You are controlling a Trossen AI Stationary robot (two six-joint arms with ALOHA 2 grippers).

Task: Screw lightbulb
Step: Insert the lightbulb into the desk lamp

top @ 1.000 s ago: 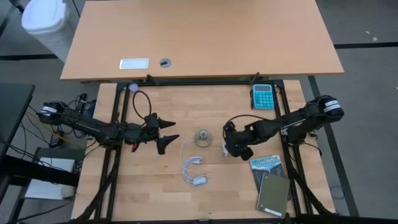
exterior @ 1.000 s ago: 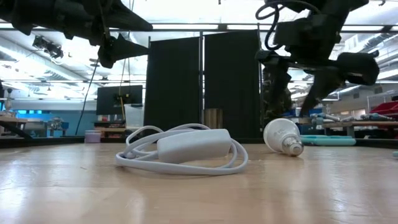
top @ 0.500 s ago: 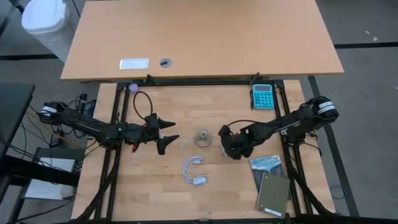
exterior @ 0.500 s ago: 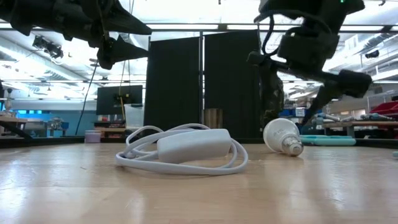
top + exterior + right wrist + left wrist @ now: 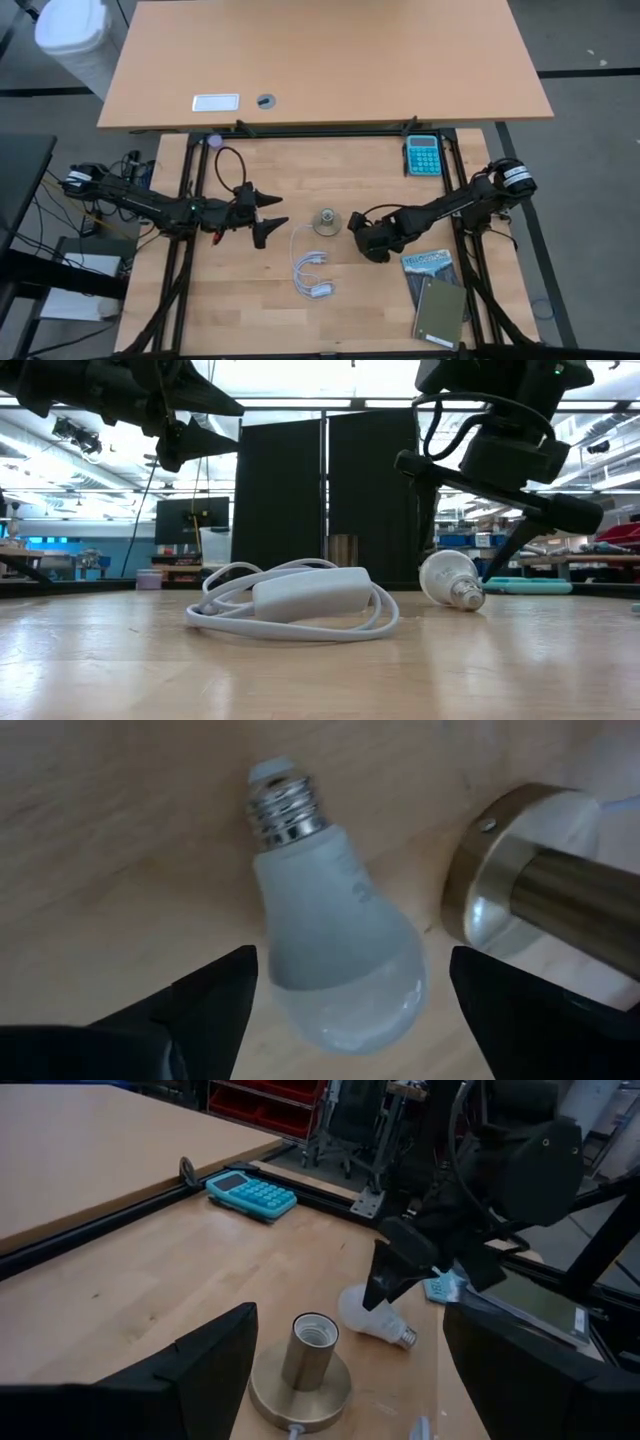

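The lightbulb (image 5: 335, 945) lies on its side on the wooden table, close to the brass socket (image 5: 305, 1370), which stands upright on its round base. My right gripper (image 5: 350, 982) hangs open over the bulb and slants down. One finger stands on each side of the globe, apart from it. In the high view this gripper (image 5: 366, 236) hides the bulb. My left gripper (image 5: 272, 214) waits open above the table, left of the socket (image 5: 326, 222) and pointing at it.
The socket's white cord with its switch (image 5: 312, 272) lies coiled in front of the socket. A blue calculator (image 5: 422, 156) sits at the far right, and a booklet (image 5: 428, 263) and a grey notebook (image 5: 440, 311) at the near right.
My right gripper has moved down a little, staying over the lightbulb. It has rolled about its own axis, so its fingers now stand on either side of the bulb.
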